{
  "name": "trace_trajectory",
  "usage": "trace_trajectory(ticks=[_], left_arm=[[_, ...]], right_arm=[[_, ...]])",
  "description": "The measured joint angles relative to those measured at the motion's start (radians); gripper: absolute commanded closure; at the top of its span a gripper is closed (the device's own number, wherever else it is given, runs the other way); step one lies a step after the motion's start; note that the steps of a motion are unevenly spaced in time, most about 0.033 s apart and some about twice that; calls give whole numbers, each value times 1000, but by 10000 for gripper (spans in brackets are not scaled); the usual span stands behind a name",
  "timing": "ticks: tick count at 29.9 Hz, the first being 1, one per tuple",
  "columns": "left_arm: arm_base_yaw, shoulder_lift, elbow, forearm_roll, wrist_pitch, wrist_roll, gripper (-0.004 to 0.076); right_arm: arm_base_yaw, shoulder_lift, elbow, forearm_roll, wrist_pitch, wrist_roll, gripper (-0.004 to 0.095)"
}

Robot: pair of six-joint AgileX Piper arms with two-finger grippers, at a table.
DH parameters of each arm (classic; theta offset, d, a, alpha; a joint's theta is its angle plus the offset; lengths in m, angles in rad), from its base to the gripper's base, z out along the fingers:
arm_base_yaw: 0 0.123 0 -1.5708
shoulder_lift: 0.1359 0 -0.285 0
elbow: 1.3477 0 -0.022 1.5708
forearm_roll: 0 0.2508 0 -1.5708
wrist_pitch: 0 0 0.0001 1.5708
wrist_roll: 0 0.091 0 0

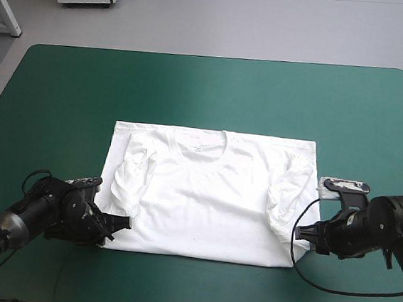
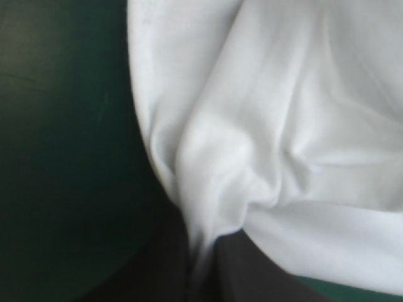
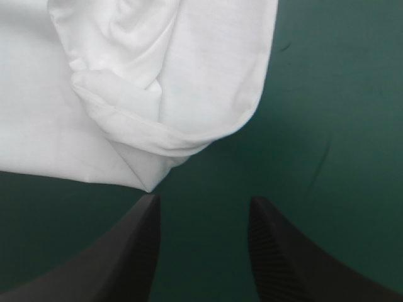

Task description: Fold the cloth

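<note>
Soft white T-shirt [image 1: 207,201], sleeves folded inward, flat and roughly rectangular on the teal-green surface [image 1: 215,88], nearer its front edge. Left gripper [image 2: 200,251] pinched onto a gathered, wrinkled near corner, seen only close up. Right gripper [image 3: 204,201] spread apart, ribbed inside, just off the other near corner.

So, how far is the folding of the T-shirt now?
Done: the T-shirt lies flat with both sleeves turned in. In hand: the left gripper pinches its near left corner; the right gripper is open, just short of the near right corner. Left: the main folds.
</note>
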Motion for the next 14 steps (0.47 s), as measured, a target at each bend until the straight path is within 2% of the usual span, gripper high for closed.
trace_trajectory(ticks=[4,14], left_arm=[[0,0,0,0,0,14,733],[0,0,0,-2,-1,56,733]], right_arm=[[0,11,76,43,-113,-4,352],[0,208,120,49,-250,-12,354]])
